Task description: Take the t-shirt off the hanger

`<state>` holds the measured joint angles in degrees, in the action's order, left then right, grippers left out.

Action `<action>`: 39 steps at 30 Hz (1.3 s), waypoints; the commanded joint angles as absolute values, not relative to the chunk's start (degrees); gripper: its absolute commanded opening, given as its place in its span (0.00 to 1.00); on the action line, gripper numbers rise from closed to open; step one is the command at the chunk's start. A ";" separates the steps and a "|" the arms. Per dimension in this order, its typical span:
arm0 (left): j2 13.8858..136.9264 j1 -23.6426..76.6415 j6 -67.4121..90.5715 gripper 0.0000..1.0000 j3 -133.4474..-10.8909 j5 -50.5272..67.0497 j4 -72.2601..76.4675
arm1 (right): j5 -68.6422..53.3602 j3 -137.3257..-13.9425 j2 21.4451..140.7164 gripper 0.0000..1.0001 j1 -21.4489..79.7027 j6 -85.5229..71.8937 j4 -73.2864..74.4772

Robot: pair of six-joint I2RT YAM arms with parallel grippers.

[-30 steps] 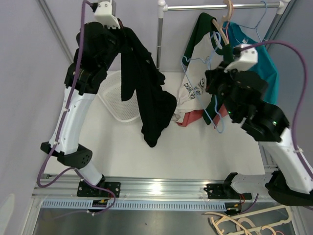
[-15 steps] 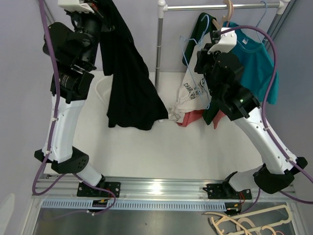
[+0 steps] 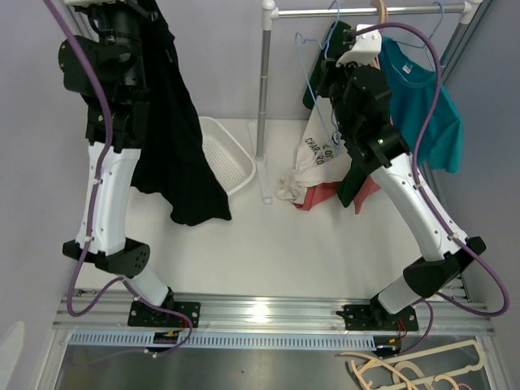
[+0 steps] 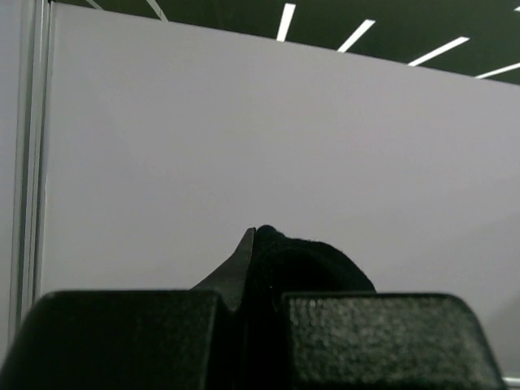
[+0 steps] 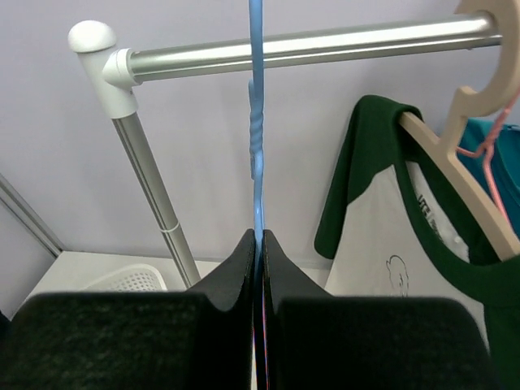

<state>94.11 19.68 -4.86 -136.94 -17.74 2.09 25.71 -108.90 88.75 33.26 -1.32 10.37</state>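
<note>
The black t-shirt [image 3: 166,138] hangs free at the upper left, pinched at its top by my left gripper [image 3: 150,10], which is raised high. In the left wrist view black cloth [image 4: 305,264] bulges out between the shut fingers of that gripper [image 4: 256,272]. The thin blue wire hanger [image 3: 313,77] is bare and apart from the shirt. It is held upright just below the rail by my right gripper [image 3: 327,81]. In the right wrist view the hanger [image 5: 257,154] rises straight out of the closed right gripper [image 5: 258,244].
A clothes rail [image 3: 366,11] on a pole [image 3: 264,106] carries a green-and-white shirt [image 3: 318,146] on a wooden hanger [image 5: 455,175] and a teal shirt [image 3: 422,89]. A red cloth [image 3: 321,195] lies below. A white basket [image 3: 223,154] stands left of the pole. Spare hangers [image 3: 406,370] lie at the front.
My left arm has lifted the black t-shirt up and to the left, uncovering the basket. My right arm has moved the blue hanger back towards the rail.
</note>
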 commanded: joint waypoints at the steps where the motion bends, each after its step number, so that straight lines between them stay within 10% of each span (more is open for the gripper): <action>1: 97.28 17.49 -1.85 0.01 -135.88 -15.21 6.24 | 22.77 -112.32 90.17 0.00 32.61 1.22 5.19; 22: 101.42 16.61 1.33 0.01 -143.27 -12.04 14.51 | 17.14 -117.33 97.99 0.00 27.86 2.11 1.93; 39: 98.86 15.56 12.64 0.01 -106.35 -31.45 -1.89 | 10.99 -114.61 101.78 0.00 27.77 -1.67 1.23</action>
<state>99.22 16.36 7.84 -105.60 -26.26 3.22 13.45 -114.74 103.31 27.88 -0.43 4.12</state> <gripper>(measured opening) 0.015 0.031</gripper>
